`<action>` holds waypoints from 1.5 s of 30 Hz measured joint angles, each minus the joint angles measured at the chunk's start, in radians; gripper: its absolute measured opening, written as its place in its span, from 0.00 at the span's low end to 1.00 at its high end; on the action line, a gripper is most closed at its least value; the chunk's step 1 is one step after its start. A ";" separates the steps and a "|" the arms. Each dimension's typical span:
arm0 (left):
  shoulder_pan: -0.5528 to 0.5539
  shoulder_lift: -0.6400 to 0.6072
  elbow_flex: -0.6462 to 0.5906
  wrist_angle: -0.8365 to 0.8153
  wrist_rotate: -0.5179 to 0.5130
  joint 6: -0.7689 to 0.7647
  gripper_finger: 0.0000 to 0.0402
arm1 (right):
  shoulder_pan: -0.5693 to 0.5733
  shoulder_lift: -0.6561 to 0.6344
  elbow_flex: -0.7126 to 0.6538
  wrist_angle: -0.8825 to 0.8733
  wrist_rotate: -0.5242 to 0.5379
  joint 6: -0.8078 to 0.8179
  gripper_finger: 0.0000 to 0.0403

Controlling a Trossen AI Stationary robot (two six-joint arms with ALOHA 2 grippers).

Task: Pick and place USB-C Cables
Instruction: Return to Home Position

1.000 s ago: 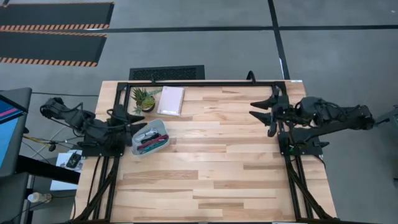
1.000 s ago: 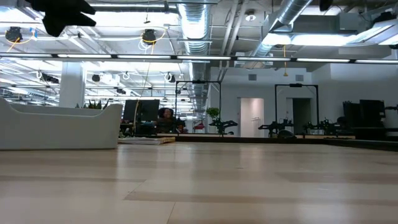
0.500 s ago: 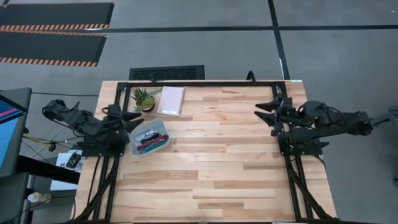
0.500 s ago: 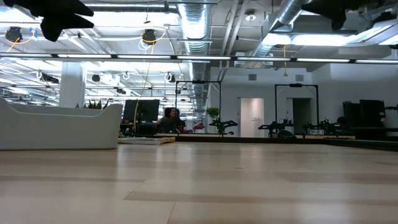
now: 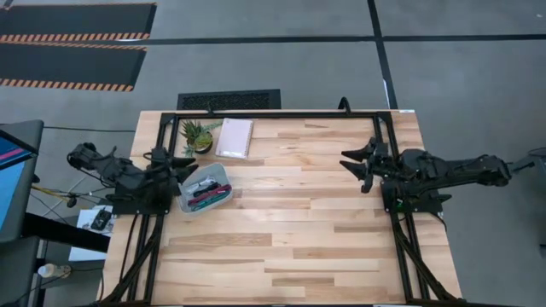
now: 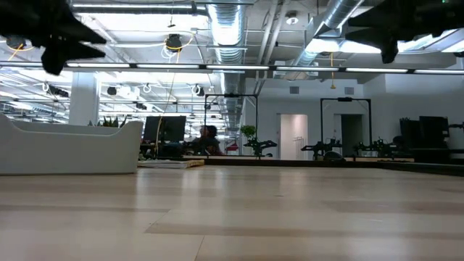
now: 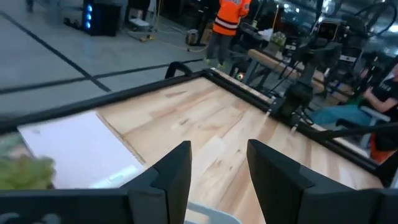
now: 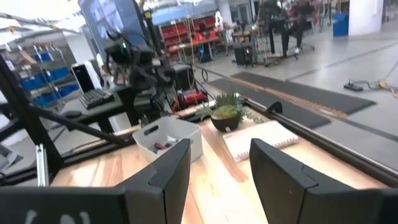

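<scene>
High view: cables (image 5: pixel 206 194) inside pale tray (image 5: pixel 224 180)

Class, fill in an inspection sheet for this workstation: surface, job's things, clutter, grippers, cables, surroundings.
Surface: wooden table, items grouped at its back left.
Job's things: USB-C cables lie in the pale tray; black and magenta show, others unclear.
Clutter: potted plant and white notebook side by side behind the tray.
Grippers: left gripper open, empty, raised beside the tray; right gripper open, empty, raised at the table's right side.
Cables: loose wiring off the table's left edge.
Surroundings: grey floor, striped mats; a person in orange beyond the table.
</scene>
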 joint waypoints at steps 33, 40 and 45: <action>0.002 -0.039 -0.281 0.293 0.094 -0.036 0.36 | -0.039 0.001 -0.350 0.403 0.023 0.135 0.47; 0.002 -0.039 -0.279 0.278 0.040 0.021 0.36 | -0.061 0.001 -0.350 0.422 0.023 0.069 0.47; 0.003 -0.039 -0.279 0.275 0.003 0.028 0.36 | -0.064 0.001 -0.350 0.422 0.022 0.069 0.47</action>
